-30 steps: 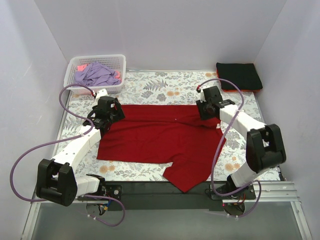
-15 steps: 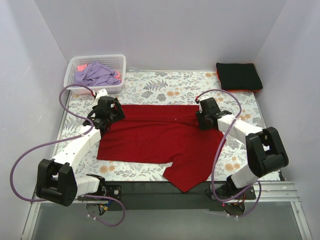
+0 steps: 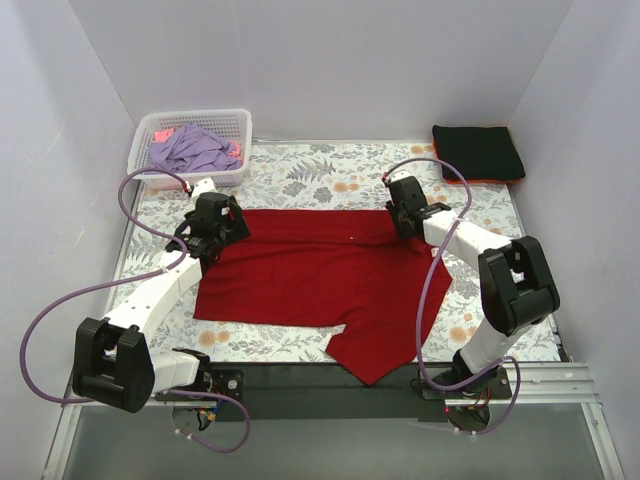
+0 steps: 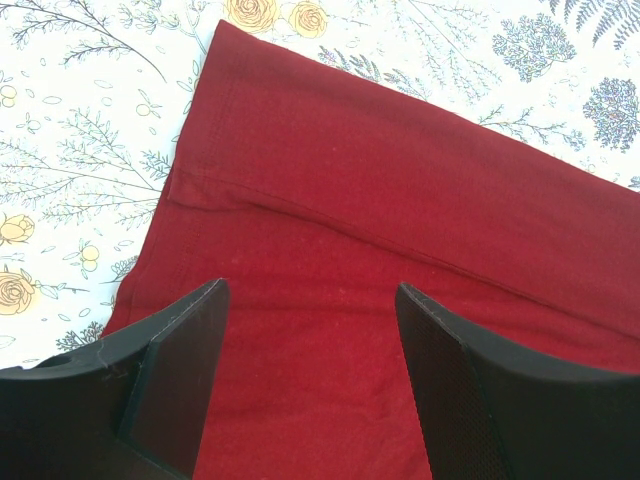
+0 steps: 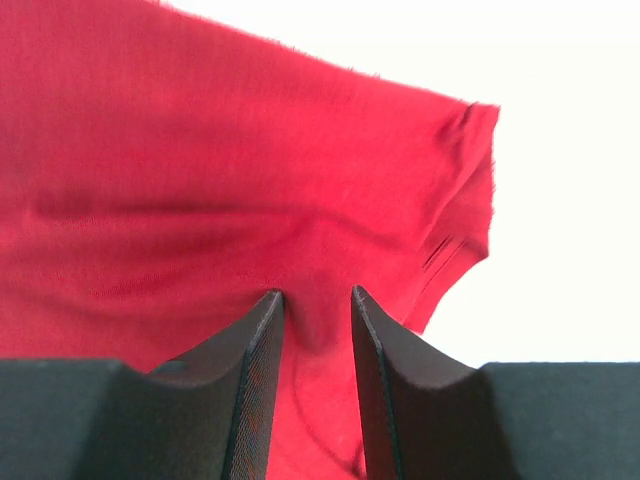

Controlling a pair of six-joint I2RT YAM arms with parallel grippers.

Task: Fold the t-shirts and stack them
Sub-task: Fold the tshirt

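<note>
A deep-red t-shirt (image 3: 315, 275) lies spread flat on the floral cloth, with a small white label (image 3: 352, 238) near its far edge. My left gripper (image 3: 208, 232) hovers over the shirt's far left corner. In the left wrist view this gripper (image 4: 310, 290) is open, with flat red cloth (image 4: 380, 190) under it and nothing between the jaws. My right gripper (image 3: 405, 215) sits at the shirt's far right corner. In the right wrist view its jaws (image 5: 315, 295) stand narrow, apart above the red cloth (image 5: 200, 150) with nothing pinched between them.
A white lattice basket (image 3: 232, 120) at the back left holds a lavender tee (image 3: 190, 148) and a pink one (image 3: 163, 134). A folded black tee (image 3: 478, 150) lies on an orange-red one at the back right. White walls enclose the table.
My right gripper has moved left and toward the back along the shirt's far edge, leaving the shirt where it lay, and its jaws have narrowed. The left arm has stayed still.
</note>
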